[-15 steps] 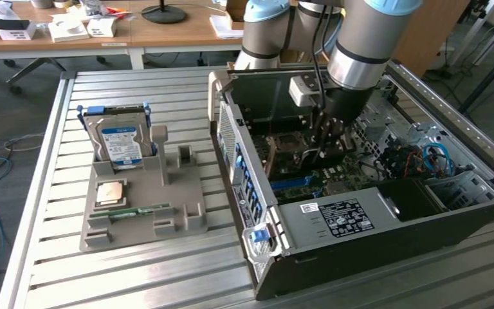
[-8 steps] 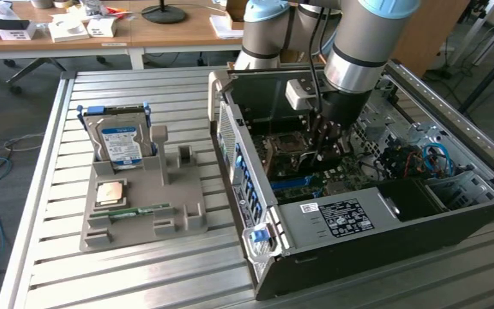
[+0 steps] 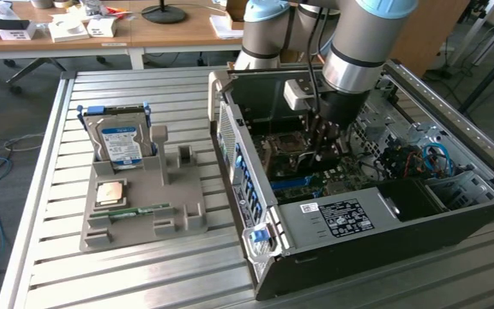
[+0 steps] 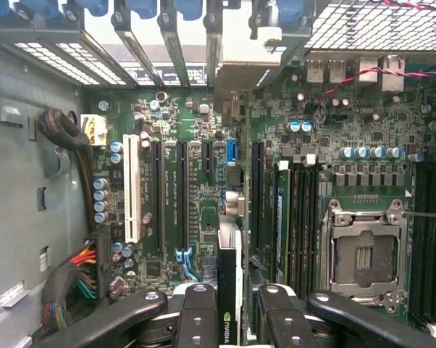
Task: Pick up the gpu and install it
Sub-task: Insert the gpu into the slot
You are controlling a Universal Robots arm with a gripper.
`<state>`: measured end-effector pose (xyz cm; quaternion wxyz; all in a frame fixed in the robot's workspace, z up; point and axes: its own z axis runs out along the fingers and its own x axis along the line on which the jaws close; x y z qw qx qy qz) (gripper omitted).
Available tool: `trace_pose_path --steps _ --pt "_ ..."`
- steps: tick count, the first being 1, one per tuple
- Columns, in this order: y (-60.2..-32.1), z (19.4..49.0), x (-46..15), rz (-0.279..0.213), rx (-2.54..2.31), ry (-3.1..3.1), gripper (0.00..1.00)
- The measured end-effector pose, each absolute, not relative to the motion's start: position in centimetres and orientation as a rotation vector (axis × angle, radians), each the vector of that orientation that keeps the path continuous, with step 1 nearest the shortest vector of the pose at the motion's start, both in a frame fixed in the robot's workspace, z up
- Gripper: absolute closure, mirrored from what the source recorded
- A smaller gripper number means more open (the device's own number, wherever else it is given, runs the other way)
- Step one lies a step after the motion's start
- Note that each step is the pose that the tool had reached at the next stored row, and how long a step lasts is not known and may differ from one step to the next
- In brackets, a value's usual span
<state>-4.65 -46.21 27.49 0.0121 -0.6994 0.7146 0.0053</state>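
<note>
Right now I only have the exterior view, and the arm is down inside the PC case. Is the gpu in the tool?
Observer: Yes. The wrist view shows the gpu edge-on, clamped between the tool fingers.
Operator: Over which slot?
Observer: It is in line with the long blue slot, between two long black slots. I cannot tell whether it is seated.
Operator: Bracket orientation?
Observer: Its silver end bracket faces the rear slot openings.
</note>
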Motion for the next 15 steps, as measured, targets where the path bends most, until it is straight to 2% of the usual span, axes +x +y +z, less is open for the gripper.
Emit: trace_pose_path --steps 15 --pt "-46.21 27.49 -5.45 0.016 -2.181 2.228 0.74"
